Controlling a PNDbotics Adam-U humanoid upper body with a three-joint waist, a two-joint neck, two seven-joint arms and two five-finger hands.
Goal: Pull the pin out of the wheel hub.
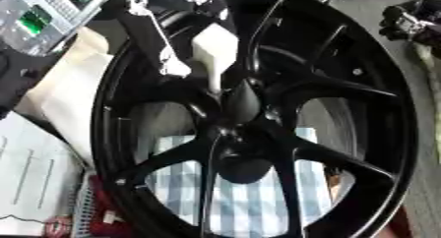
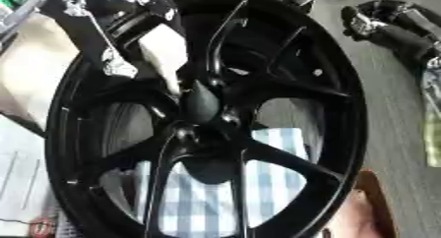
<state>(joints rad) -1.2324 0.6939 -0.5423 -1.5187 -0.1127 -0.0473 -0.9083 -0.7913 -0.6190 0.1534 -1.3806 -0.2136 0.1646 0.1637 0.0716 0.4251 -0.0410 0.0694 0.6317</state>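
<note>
Just below the left hand (image 1: 164,50), whose finger state I cannot tell, sits the wheel hub (image 1: 241,133); pull the pin straight outward, I think.

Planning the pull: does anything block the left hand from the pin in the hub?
Nothing visible does. The left hand lies above and left of the centre of the black spoked metal wheel hub; the pin itself cannot be made out.

Tabletop (image 2: 388,133): grey surface. Bears black wheel hub (image 1: 379,183), standing over blue-and-white checked cloth (image 1: 250,202); white paper sheets (image 1: 34,183) at left; wooden piece (image 2: 379,202) at lower right.
</note>
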